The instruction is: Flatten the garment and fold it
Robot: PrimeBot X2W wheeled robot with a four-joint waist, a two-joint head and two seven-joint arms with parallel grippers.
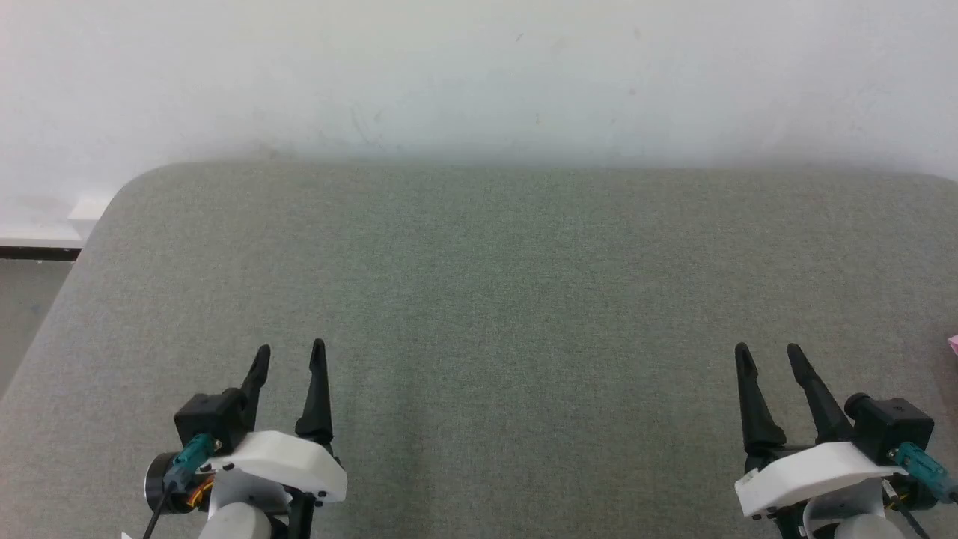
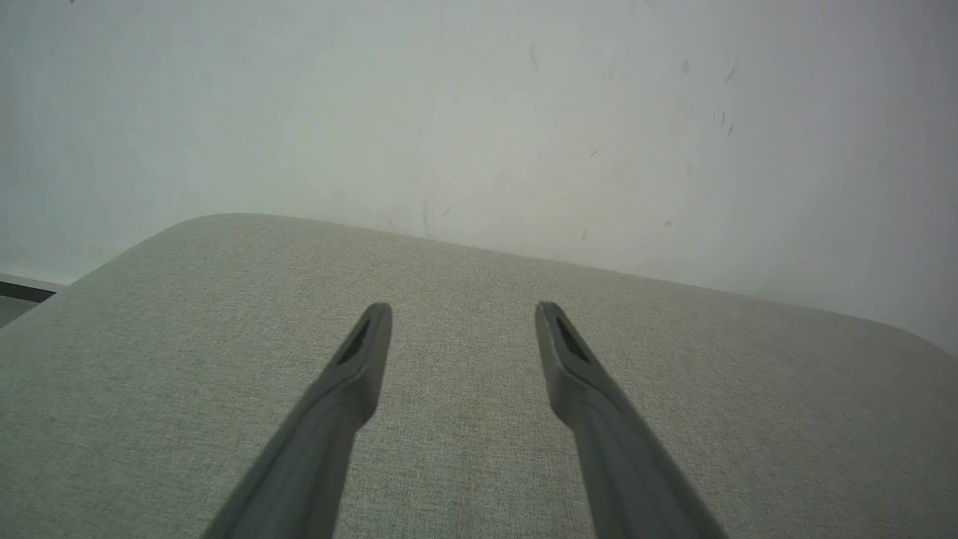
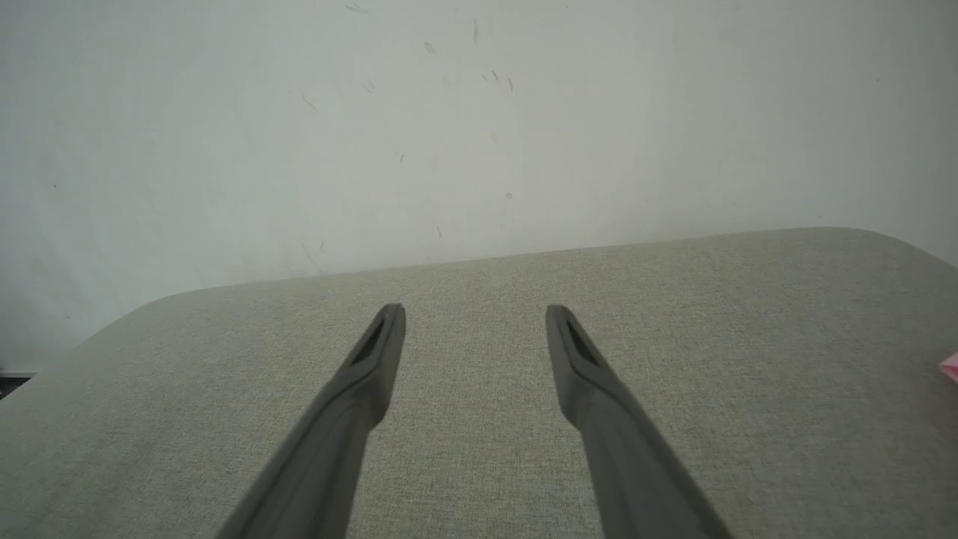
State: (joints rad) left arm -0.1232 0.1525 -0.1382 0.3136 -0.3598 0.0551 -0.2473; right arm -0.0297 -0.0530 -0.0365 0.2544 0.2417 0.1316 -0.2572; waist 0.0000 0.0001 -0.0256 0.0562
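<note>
While I hover over the grey tabletop [image 1: 479,262], task not begun | left hand [image 1: 290,346] spread open, empty | right hand [image 1: 767,347] spread open, empty | garment [image 1: 953,343] just a pink sliver at far right edge, untouched | flattening and folding all left, I reckon

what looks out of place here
A pink sliver of the garment peeks in at the head view's far right edge, on the grey surface well right of the open right gripper, not centred for folding. Nothing looks spilled or damaged.
</note>
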